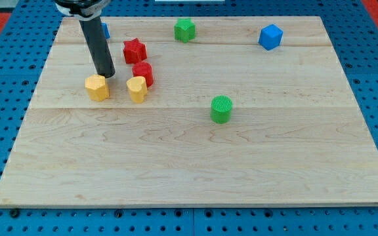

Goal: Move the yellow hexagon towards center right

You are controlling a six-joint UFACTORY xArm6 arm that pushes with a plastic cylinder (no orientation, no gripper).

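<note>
Wooden board (195,164): my tip (107,75) touching yellow hexagon (97,87); end effector a dark rod.

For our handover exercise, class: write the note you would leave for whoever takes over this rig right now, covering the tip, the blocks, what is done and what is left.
My tip is on the board in the upper left area, just above and to the right of the yellow hexagon, touching it or nearly so.
A second yellow block lies to the hexagon's right, with a red block just above it and a red star higher up.
The green cylinder stands near the centre.
Done: nothing visible; the hexagon sits far on the view's left.
Left: push it rightwards to centre right, past the second yellow block and the cylinder.
</note>
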